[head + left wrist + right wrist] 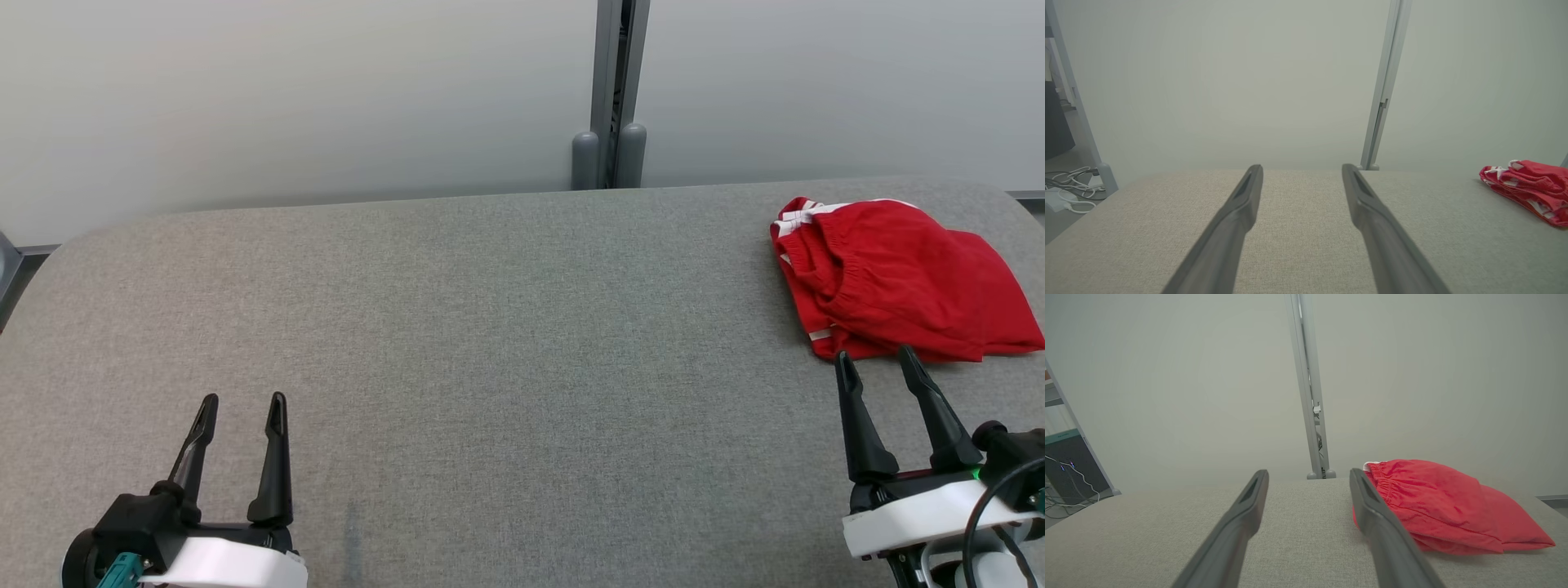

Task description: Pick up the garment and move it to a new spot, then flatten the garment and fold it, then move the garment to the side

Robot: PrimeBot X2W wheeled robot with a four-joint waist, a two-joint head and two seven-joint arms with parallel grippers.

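- Red garment (898,278) — bunched heap w/ white trim, far right of grey padded table (490,327), toward rear edge.
- Empty right gripper (873,354), fingers spread, tips at heap's near edge; contact not clear.
- Empty left gripper (244,398), likewise spread, near-left, well apart from cloth.
- Handling (est.): light, limp, thin, not fragile; prob. some drag on table cover.
- Best hold (est.): gathered waistband (849,273) on heap's left side — thicker, less slip than a loose single layer.

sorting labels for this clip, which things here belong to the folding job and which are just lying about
For the job:
red shorts
grey padded table
left fingers, open
right fingers, open

Lying about:
white cables on the floor
partition post
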